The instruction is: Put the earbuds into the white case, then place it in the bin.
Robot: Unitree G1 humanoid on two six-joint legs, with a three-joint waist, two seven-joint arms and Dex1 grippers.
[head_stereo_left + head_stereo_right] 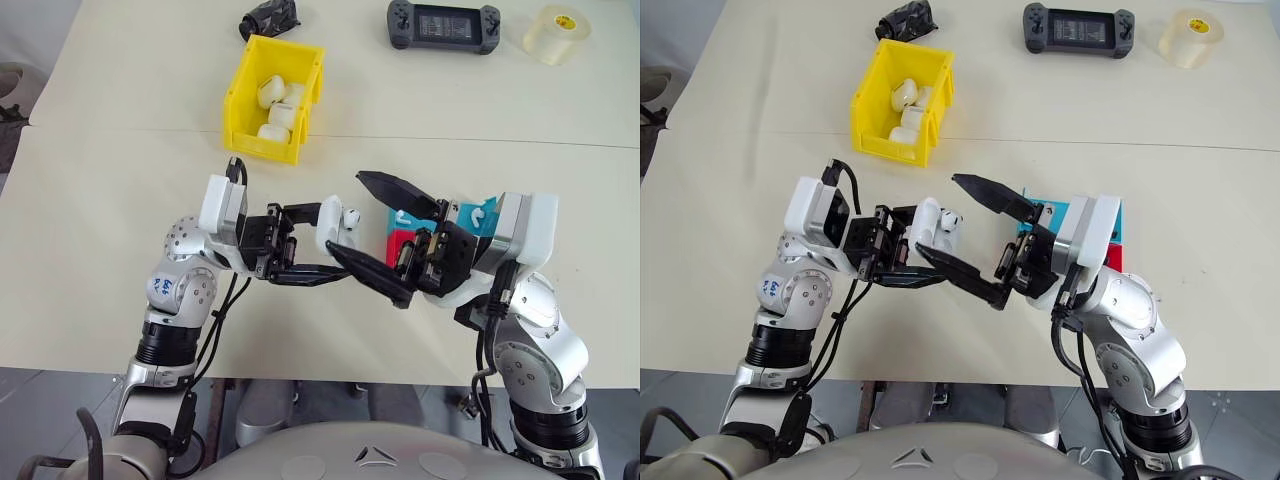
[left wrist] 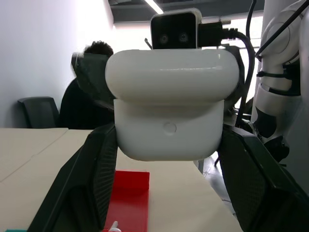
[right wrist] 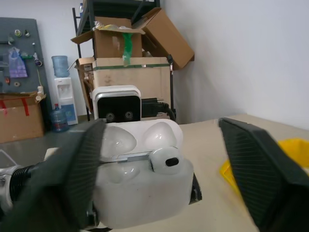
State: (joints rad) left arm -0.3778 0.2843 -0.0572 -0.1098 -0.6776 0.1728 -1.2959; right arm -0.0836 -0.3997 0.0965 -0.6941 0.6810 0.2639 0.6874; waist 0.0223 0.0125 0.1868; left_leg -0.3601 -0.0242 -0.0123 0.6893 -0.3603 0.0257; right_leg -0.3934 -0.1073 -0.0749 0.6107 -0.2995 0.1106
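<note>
My left gripper (image 1: 333, 240) is shut on the white case (image 1: 334, 224), holding it up above the table in front of me. The case's lid is flipped open. One earbud (image 3: 165, 159) sits in a slot of the case with its head showing, also visible as the earbud (image 1: 352, 215). My right gripper (image 1: 346, 211) faces the left one and stands wide open, one black finger above the case and one below, neither touching it. The yellow bin (image 1: 238, 92) stands further back on the table with several white cases inside.
A blue tray (image 1: 482, 212) and a red tray (image 1: 1112, 258) lie under my right hand. At the table's far edge are a black game controller (image 1: 443, 25), a translucent tape roll (image 1: 556, 33) and a dark crumpled object (image 1: 270, 17). A seated person (image 2: 91, 92) is behind the table.
</note>
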